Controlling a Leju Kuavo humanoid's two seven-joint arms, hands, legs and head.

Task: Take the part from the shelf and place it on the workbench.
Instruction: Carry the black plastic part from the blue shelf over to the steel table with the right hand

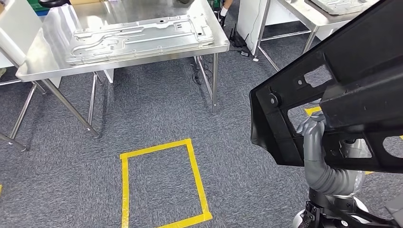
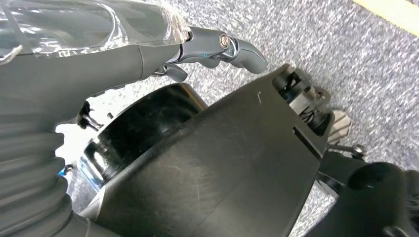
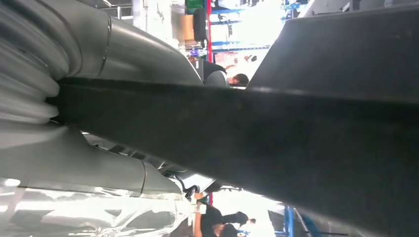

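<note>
Black plastic part (image 1: 342,95), a large ribbed panel with cut-outs, sits clamped in my right hand (image 1: 316,130), fingers (image 1: 309,124) wrapped on its lower edge, long axis tilted up to the right. Steel counter (image 1: 38,66) lies ahead and left across carpet. Left hand (image 2: 217,47) hangs with fingers loosely apart, holding nothing
</note>
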